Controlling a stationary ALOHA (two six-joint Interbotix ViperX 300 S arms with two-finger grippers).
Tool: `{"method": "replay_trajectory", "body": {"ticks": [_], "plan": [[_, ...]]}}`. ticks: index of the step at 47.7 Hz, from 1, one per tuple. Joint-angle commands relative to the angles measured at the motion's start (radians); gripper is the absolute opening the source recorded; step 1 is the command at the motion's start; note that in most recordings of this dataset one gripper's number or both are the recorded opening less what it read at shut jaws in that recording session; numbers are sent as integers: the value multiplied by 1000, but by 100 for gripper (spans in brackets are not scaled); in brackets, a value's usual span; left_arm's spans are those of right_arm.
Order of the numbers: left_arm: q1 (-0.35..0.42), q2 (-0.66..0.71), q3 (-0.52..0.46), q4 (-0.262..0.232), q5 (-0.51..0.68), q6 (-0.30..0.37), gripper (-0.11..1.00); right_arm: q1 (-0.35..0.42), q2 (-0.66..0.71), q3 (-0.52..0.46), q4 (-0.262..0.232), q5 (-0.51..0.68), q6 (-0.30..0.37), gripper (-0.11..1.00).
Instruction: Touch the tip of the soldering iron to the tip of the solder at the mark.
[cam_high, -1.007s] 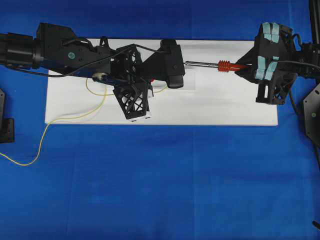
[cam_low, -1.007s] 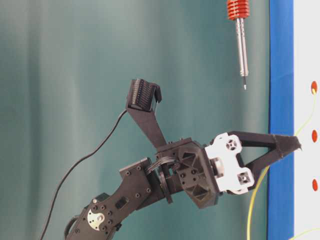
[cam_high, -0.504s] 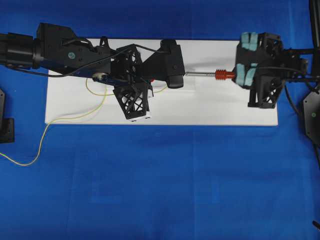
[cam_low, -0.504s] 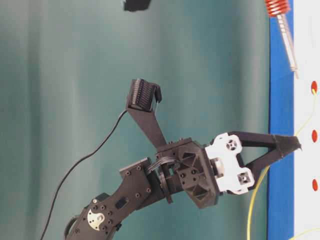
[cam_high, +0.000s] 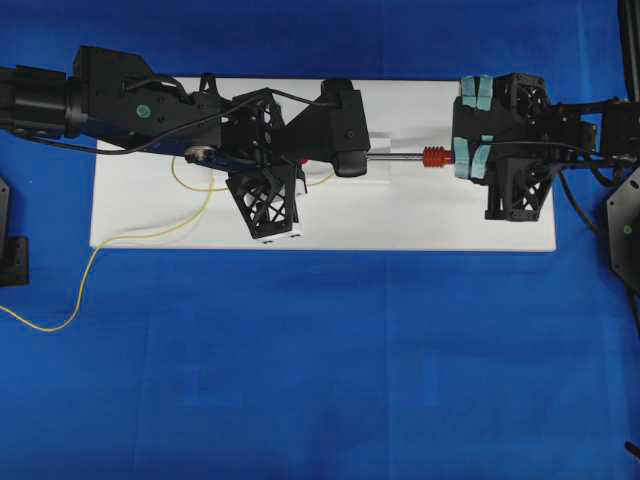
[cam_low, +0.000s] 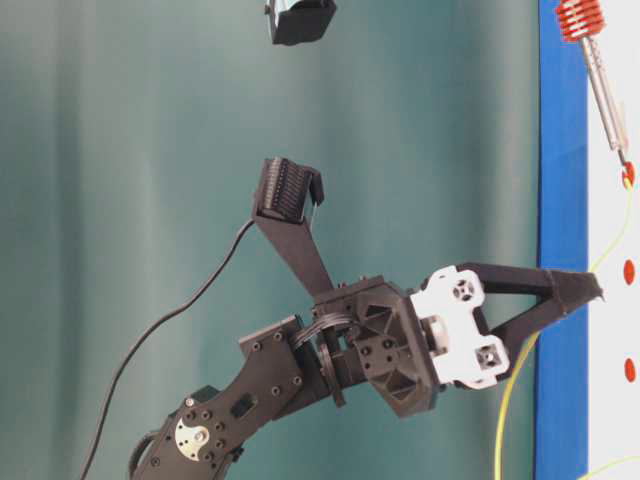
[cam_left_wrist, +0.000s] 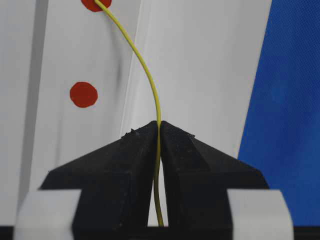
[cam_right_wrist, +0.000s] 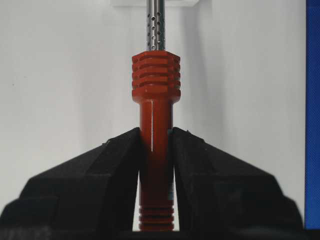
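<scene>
My left gripper is shut on the thin yellow solder. The wire curves ahead of the jaws, and its free end lies on the top red mark. The rest of the solder trails left off the white board. My right gripper is shut on the soldering iron by its orange-red handle. Its silver shaft points left towards the left wrist camera. In the table-level view the soldering iron tip sits at the top red mark, where the solder ends.
Two more red marks run in a row on the board. The left wrist camera hides the meeting point from overhead. Blue cloth surrounds the board. Black mounts stand at both side edges.
My right gripper moved left and down with the soldering iron, bringing its tip from above the board onto the top red mark. The left arm and solder stayed still.
</scene>
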Motion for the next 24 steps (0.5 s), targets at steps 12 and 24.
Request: {"method": "replay_trajectory", "body": {"ticks": [12, 24], "plan": [[0, -20, -11, 3, -3, 3, 2, 2, 11, -35, -2, -15, 0, 7], [2, -20, -11, 3, -2, 8, 2, 2, 12, -35, -2, -14, 0, 7]]}}
